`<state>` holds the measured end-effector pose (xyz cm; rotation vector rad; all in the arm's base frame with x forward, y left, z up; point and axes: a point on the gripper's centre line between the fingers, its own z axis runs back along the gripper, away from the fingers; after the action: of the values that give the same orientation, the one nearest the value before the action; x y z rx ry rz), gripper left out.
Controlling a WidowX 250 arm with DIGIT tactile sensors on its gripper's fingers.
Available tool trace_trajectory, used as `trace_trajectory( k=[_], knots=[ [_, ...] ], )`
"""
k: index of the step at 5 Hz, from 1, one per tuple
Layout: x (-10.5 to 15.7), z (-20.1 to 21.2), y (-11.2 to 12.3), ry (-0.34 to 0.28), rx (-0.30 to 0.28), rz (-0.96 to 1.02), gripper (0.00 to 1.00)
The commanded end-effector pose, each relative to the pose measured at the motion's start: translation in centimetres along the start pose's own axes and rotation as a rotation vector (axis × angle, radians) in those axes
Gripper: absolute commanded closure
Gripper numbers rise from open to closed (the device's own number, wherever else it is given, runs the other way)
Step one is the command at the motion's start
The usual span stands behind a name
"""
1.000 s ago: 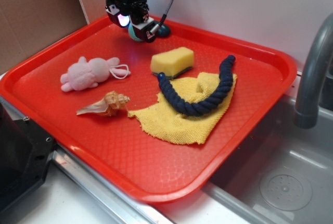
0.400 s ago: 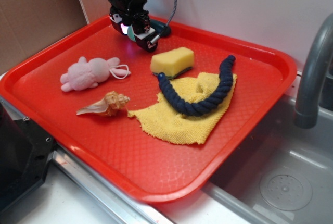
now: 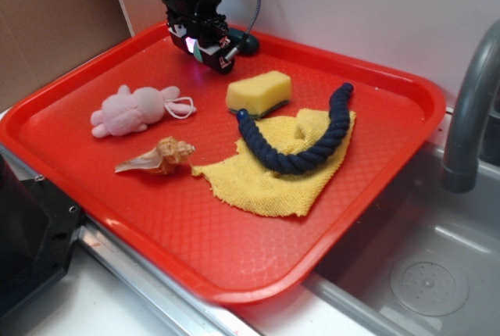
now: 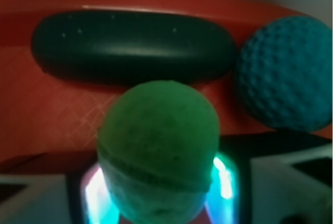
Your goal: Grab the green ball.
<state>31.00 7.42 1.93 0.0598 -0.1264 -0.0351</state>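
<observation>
The green ball (image 4: pixel 158 140) is a small ball with a seam around it. It fills the low middle of the wrist view and sits between my two fingers on the red tray (image 3: pixel 141 195). In the exterior view only a sliver of it (image 3: pixel 198 54) shows under the gripper (image 3: pixel 208 47) at the tray's far back edge. The gripper (image 4: pixel 158 198) is open, with one finger on each side of the ball and a lit gap on both sides. A darker teal knitted ball (image 4: pixel 286 73) lies just to the right.
A dark oblong thing (image 4: pixel 130 44) lies against the back rim behind the ball. On the tray are a yellow sponge (image 3: pixel 258 91), a pink plush toy (image 3: pixel 129 109), a seashell (image 3: pixel 160 156), and a blue rope (image 3: pixel 305 141) on a yellow cloth (image 3: pixel 273 176). A sink and faucet (image 3: pixel 469 101) stand at the right.
The gripper has moved a little toward the back rim and lower, so the green ball now sits between its fingers and is mostly hidden in the exterior view.
</observation>
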Motion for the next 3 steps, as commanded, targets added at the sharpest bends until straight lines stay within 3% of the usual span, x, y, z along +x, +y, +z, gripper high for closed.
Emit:
trace_trajectory(
  k=[1,2,3],
  knots=[
    [-4.0,10.6,-1.7,-0.08,-0.008,0.067,1.0],
    [-7.5,16.2,-3.0,-0.087,-0.024,0.112,1.0],
    [-8.3,20.7,-5.7,-0.06,0.006,0.122,1.0]
  ],
)
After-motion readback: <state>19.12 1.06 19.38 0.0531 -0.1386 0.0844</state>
